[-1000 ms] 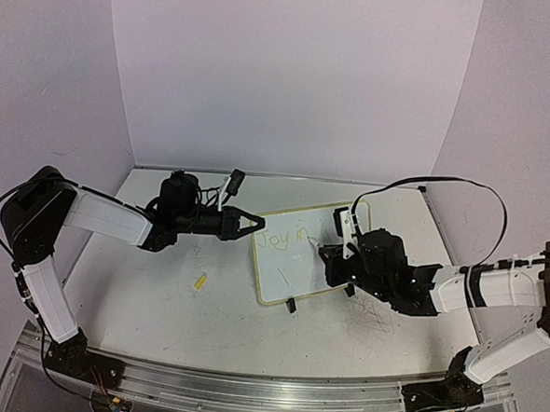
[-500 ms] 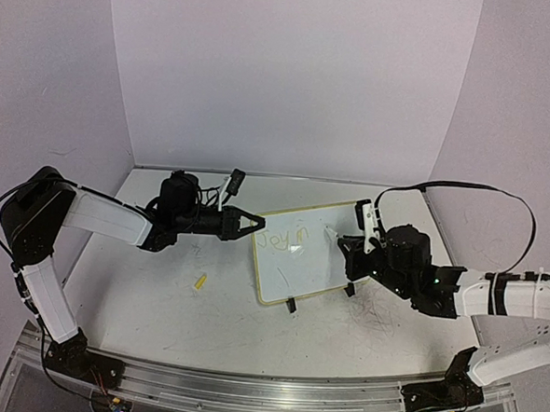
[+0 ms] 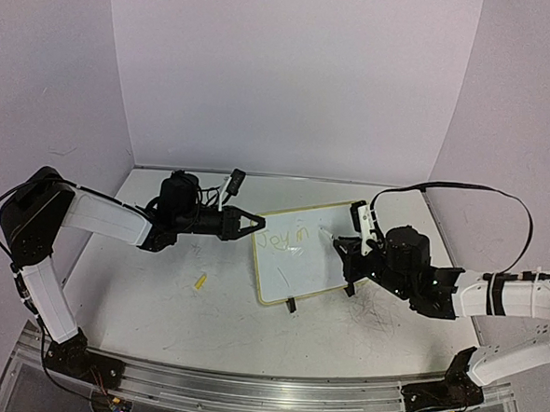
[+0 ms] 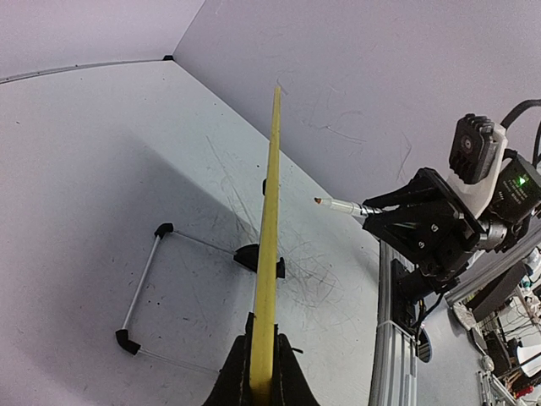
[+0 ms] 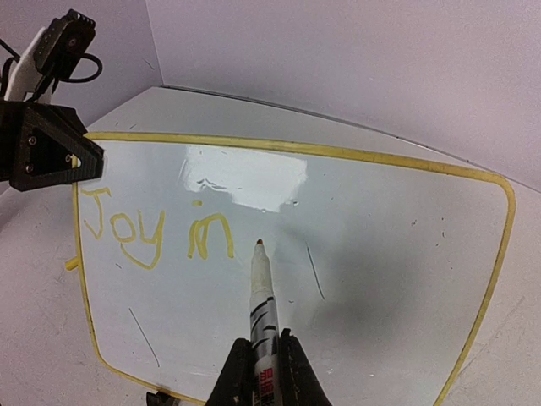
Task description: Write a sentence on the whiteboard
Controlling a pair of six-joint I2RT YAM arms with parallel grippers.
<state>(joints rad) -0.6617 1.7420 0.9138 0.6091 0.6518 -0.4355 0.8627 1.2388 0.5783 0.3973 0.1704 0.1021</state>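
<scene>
Writing is partway done, by my reading. The top view shows the board point(image 3: 299, 271) on the table point(image 3: 156, 311) between the arms. The sentence point(image 3: 283, 241) reaches only "Joy in", along the board's far-left part. Left gripper point(image 3: 255, 223) meets the board's far-left corner. Right gripper point(image 3: 342, 246) hangs over the far-right part, with a pen point(image 3: 329, 235) pointing left from it toward the last letters. A small yellow piece point(image 3: 199, 282), perhaps a cap, lies on the table left of the board, well apart from both arms.

Left wrist view looks along the board edge-on. The fingers are closed on its yellow rim, steadying it, and a wire stand point(image 4: 142, 283) shows behind it. The pen tip shows to the right of that edge with a gap, so I judge it off the surface, between words.

Right wrist view has the fingers clamped on the pen barrel, with the tip just right of "in". The next move, I judge, is to shift the tip a little right, press down and begin the next word. Room is ample. Bare white runs right to the rim on this line, and the near half is free but for a few faint thin strokes. The right rim limits the line, and the left gripper at its corner is well apart from the pen's path.
</scene>
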